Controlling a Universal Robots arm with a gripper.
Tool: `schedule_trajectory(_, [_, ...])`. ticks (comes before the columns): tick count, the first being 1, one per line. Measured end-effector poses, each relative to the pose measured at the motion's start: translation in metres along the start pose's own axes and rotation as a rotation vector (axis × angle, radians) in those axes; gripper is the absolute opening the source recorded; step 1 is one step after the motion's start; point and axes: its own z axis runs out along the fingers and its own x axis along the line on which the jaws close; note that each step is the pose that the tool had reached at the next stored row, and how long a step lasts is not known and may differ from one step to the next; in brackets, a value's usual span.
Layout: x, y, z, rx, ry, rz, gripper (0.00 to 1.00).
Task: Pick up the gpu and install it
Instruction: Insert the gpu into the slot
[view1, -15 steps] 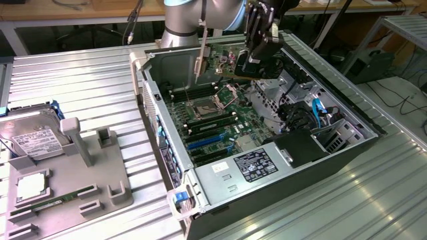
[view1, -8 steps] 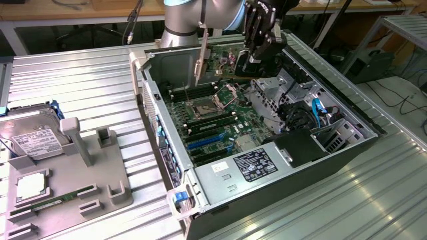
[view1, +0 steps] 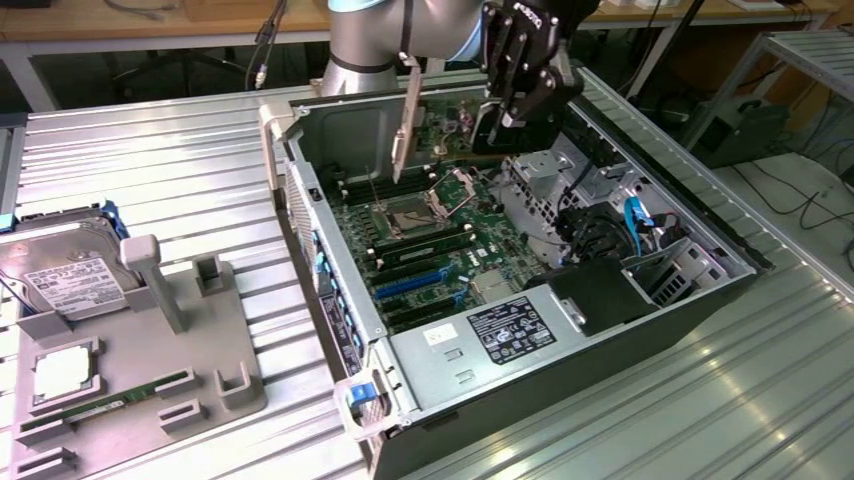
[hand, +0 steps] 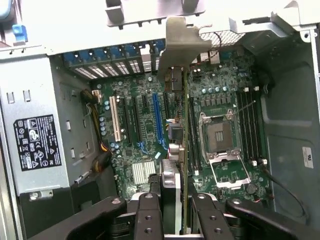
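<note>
Wrist view: gripper (hand: 177, 205) clamps the gpu (hand: 180, 55) edge-on above the motherboard (hand: 145, 130). Done well, the card is kept upright, parallel with its slot, bracket toward the rear openings.

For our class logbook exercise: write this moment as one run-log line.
gripper: shut on gpu | gpu: on edge over motherboard, not seated | case: open

You see a black gripper (hand: 177, 210), silver-bracketed gpu (hand: 183, 50), green motherboard (hand: 210, 100) with blue slot (hand: 156, 120) and white slot (hand: 116, 120), grey ribbed bench (view1: 160, 170).
</note>
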Motion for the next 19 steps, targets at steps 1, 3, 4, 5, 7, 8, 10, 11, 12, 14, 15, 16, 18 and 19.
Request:
schedule_trajectory(1, [0.0000,0.0000,0.0000,-0.0002,0.0007,-0.017,0.28])
schedule_trajectory(3, [0.0000,0.0000,0.0000,-0.0006,0.0020,-0.049,0.28])
schedule_trajectory(4, [0.0000,0.0000,0.0000,-0.0008,0.0026,-0.062,0.28])
schedule_trajectory(5, [0.0000,0.0000,0.0000,-0.0010,0.0033,-0.081,0.28])
schedule_trajectory(7, [0.0000,0.0000,0.0000,-0.0015,0.0049,-0.124,0.28])
schedule_trajectory(8, [0.0000,0.0000,0.0000,-0.0017,0.0055,-0.138,0.28])
schedule_trajectory(10, [0.0004,0.0002,0.0000,-0.0021,0.0062,-0.163,0.28])
schedule_trajectory(11, [0.0005,0.0003,0.0000,-0.0023,0.0069,-0.179,0.28])
schedule_trajectory(12, [0.0006,0.0003,0.0000,-0.0025,0.0076,-0.200,0.28])
schedule_trajectory(14, [0.0006,0.0004,0.0000,-0.0031,0.0093,-0.243,0.28])
schedule_trajectory(15, [0.0006,0.0004,0.0000,-0.0033,0.0098,-0.256,0.28])
schedule_trajectory(16, [0.0006,0.0005,0.0000,-0.0033,0.0103,-0.268,0.28])
schedule_trajectory(18, [0.0006,0.0006,0.0000,-0.0037,0.0113,-0.292,0.28])
schedule_trajectory(19, [0.0006,0.0006,0.0000,-0.0038,0.0118,-0.303,0.28])
